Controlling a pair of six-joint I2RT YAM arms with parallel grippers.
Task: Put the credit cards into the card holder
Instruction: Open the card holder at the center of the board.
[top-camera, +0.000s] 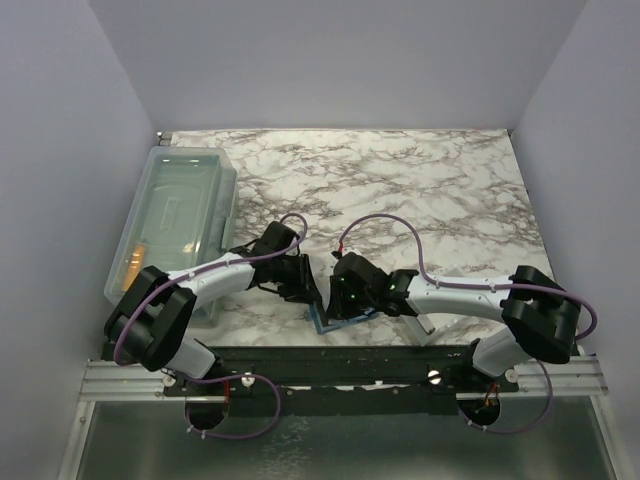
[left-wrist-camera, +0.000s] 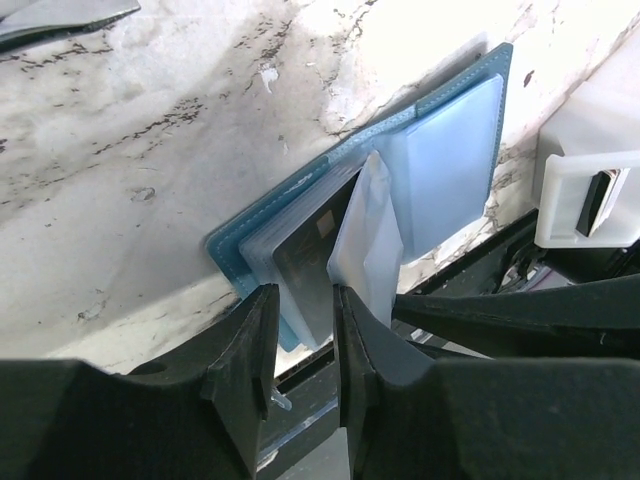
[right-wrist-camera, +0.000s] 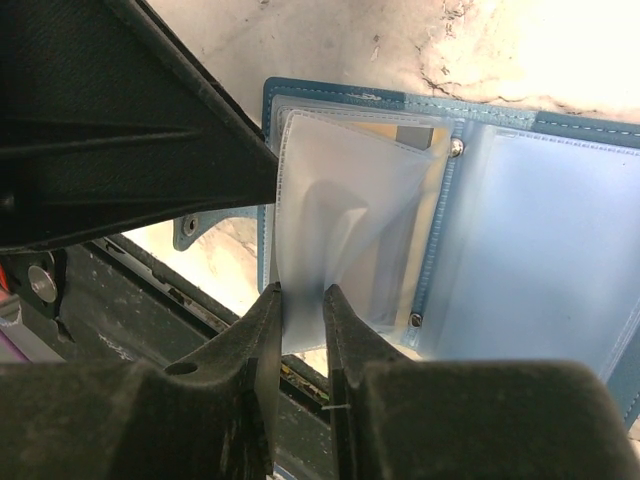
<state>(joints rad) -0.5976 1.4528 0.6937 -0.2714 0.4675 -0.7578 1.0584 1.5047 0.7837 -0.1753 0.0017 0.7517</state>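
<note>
From my station I see the card holder lying open and flat at the near edge of the marble table, about midway along it and just above the black rail. Both arms meet over it. The right gripper has its jaws pressed together on the lower edge of a clear sleeve, lifting that leaf up off the holder's left half so it bows. The left gripper sits just beside it, and its jaws stand a little apart. The near end of a card shows in the gap between them, but I cannot tell whether the fingertips touch it. That card looks dark in the shade, has a chip patch, and lies in the pocket stack under the raised sleeve. The holder's snap tab pokes out from its left side, over the marble. At the left edge stands a clear plastic bin, well apart from the holder, with something orange inside that is too small to make out.
</note>
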